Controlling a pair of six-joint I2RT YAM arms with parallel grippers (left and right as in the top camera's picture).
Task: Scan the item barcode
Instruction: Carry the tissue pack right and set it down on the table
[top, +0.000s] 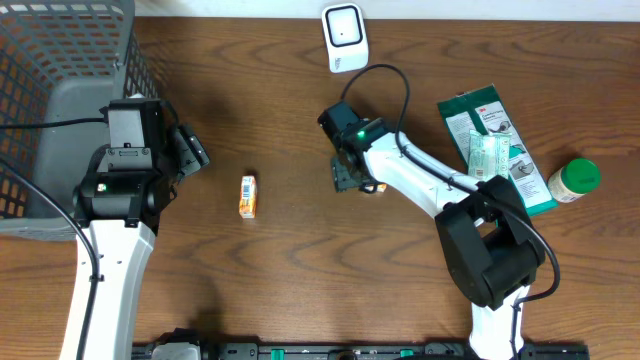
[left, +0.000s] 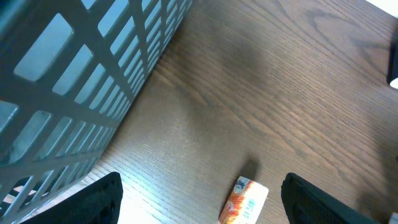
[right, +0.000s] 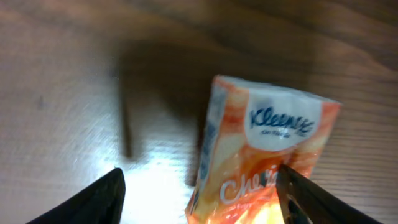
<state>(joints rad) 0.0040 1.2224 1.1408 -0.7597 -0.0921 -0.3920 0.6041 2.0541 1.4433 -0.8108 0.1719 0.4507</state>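
Hovering low over the middle of the tabletop, our right gripper (right: 199, 186) gapes wide over the Kleenex pack (right: 273, 143), likely seeking its barcode; left gripper (left: 202, 194) idles wide, empty.

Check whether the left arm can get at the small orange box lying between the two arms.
Probably yes. The small orange box lies alone on the table just ahead of the left arm, its jaws open; the basket sits off to the side.
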